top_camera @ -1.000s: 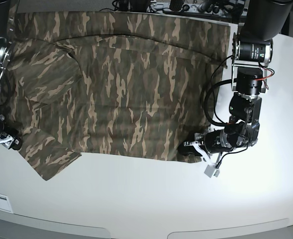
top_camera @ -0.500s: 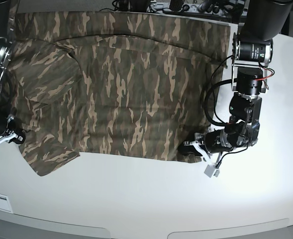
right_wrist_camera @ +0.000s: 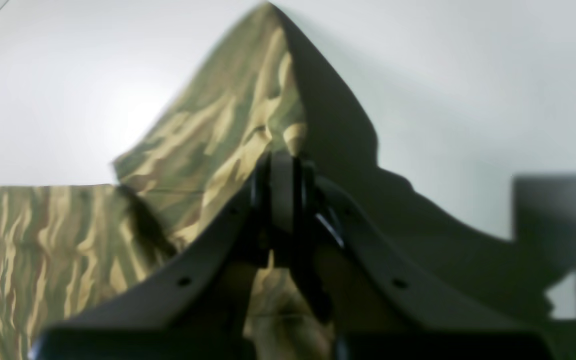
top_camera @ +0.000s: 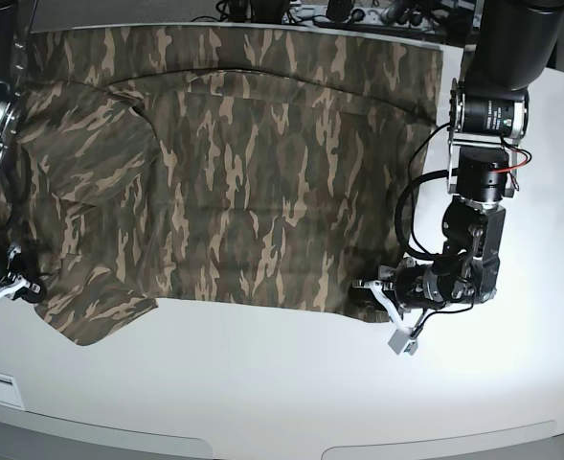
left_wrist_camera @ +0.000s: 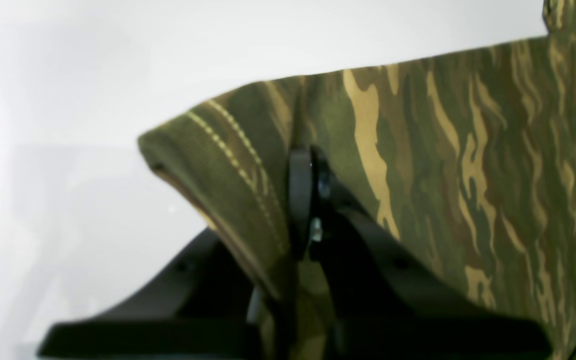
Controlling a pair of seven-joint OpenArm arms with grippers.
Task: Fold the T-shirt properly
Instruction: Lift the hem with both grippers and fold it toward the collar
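While one T-shirt (top_camera: 234, 182) lies spread, two pincers — left pincer (left_wrist_camera: 298, 200), right pincer (right_wrist_camera: 280, 185) — seemingly grip it.

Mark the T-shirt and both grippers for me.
T-shirt (top_camera: 234, 182): base view, middle of the spread cloth.
Left gripper (left_wrist_camera: 300, 200): left wrist view, jaws shut on the hem corner.
Right gripper (right_wrist_camera: 282, 200): right wrist view, jaws shut on the raised cloth.

The right arm's dark, two-fingered gripper (right_wrist_camera: 282, 175) pinches a raised peak of the olive, brown and tan camouflage-print cloth T-shirt (right_wrist_camera: 228, 135), its jaws closed tight on the fabric. The pinched cloth rises to a point above the smooth white tabletop (right_wrist_camera: 458, 75), casting a dark shadow to the right, while more shirt lies flat at lower left.
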